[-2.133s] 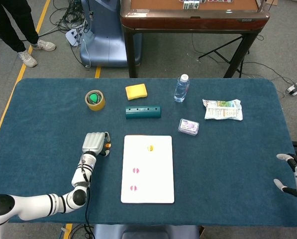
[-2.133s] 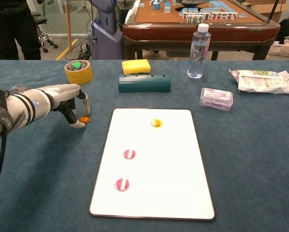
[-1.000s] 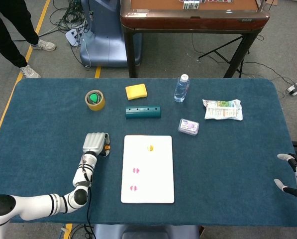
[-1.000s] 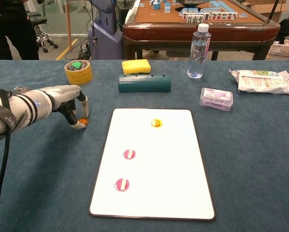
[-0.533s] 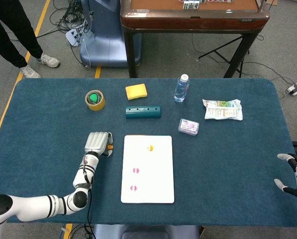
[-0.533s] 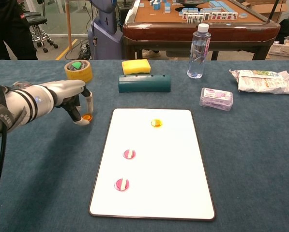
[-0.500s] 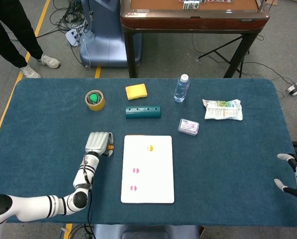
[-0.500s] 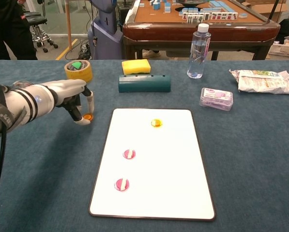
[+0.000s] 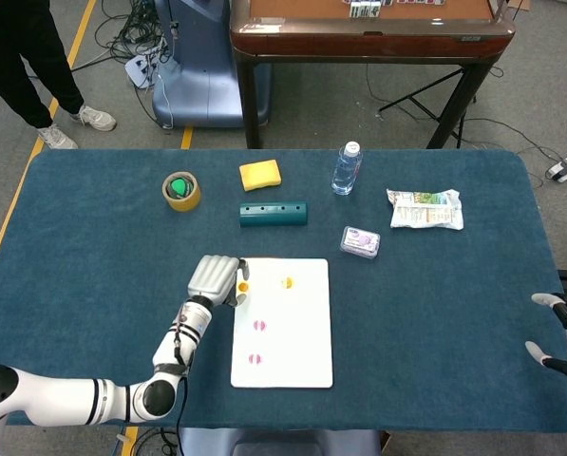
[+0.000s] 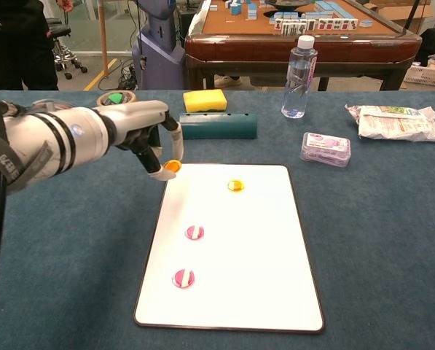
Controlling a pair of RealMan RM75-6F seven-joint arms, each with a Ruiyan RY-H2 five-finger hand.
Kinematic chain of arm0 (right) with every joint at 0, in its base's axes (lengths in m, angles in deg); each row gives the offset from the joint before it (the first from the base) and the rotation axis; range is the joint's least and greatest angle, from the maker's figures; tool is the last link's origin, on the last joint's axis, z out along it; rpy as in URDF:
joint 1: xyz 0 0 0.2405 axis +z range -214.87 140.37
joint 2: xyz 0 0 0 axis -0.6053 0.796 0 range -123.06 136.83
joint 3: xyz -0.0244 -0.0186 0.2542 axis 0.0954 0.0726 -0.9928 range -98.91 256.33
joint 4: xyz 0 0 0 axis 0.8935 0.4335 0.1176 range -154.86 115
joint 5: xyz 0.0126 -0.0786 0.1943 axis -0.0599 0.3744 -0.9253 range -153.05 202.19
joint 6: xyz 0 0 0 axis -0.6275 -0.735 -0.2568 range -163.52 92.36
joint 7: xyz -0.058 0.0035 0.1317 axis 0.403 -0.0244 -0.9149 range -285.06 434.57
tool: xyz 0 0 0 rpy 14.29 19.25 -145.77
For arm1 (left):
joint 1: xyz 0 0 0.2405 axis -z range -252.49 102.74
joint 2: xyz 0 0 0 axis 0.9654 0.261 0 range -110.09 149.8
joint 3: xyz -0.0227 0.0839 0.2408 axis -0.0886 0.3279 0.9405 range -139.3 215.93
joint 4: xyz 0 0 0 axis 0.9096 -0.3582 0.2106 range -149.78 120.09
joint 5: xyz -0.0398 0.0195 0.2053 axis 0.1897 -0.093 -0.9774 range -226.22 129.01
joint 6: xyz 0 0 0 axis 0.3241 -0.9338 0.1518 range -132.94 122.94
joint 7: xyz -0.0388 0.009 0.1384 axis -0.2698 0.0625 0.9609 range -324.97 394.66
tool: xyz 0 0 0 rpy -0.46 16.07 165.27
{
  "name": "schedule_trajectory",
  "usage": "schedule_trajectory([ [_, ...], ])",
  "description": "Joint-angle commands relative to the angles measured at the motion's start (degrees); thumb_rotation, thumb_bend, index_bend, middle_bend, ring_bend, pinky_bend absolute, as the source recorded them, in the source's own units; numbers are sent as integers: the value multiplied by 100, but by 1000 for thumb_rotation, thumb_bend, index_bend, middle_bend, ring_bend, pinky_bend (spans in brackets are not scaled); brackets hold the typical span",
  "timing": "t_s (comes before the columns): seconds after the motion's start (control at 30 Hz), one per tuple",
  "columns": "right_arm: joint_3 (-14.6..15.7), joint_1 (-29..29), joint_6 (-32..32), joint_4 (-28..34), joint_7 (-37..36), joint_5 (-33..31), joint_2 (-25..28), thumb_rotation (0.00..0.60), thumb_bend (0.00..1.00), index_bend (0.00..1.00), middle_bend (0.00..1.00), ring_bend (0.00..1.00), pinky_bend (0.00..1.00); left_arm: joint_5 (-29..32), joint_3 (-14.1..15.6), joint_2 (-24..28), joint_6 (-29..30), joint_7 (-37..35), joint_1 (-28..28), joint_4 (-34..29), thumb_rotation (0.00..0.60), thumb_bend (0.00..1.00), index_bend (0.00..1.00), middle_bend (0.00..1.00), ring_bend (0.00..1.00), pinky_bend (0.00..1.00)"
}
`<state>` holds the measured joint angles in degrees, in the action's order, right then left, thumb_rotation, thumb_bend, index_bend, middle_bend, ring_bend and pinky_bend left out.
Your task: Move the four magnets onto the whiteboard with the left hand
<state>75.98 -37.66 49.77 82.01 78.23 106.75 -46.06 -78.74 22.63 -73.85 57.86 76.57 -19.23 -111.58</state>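
A white board (image 10: 232,255) lies flat on the blue table (image 10: 377,240). Nearest on the board is a pink magnet (image 10: 183,278). A bit further back on the board is a second pink magnet (image 10: 194,232). Further still, near the far end of the board, sits a yellow magnet (image 10: 235,185).

The left hand (image 10: 140,127) is over the far left corner of the board. Its fingers pinch an orange magnet (image 10: 173,167) right at the board's edge. In the chest view the magnet seems to hang just above the board, but I cannot tell if it touches.

The right hand (image 9: 560,332) shows only at the right edge of the head view, well apart from the board. Its fingers are spread and it holds nothing.

Behind the board lie a dark green bar (image 10: 217,125) and a small purple box (image 10: 326,149). Further back are a roll of tape (image 9: 181,190), a yellow sponge (image 10: 205,100), a water bottle (image 10: 299,67) and a snack bag (image 10: 396,122).
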Motion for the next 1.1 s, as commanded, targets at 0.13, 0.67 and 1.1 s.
schedule_trajectory([
  [0.13, -8, -42, 74, -4, -81, 7, 33, 600, 131, 292, 318, 371, 603, -178, -82, -83, 183, 30, 164, -390, 600, 318, 629, 1000, 1000, 1000],
  [0.67, -37, -129, 200, -31, -314, 1, 124, 600, 131, 292, 319, 371, 603, -92, -45, -416, 284, 221, 516, -434, 600, 317, 628, 1000, 1000, 1000],
  [1.1, -38, -141, 202, -45, -352, 19, 129, 600, 131, 292, 320, 371, 603, -101, 56, -544, 338, 255, 589, -282, 600, 317, 611, 1000, 1000, 1000],
])
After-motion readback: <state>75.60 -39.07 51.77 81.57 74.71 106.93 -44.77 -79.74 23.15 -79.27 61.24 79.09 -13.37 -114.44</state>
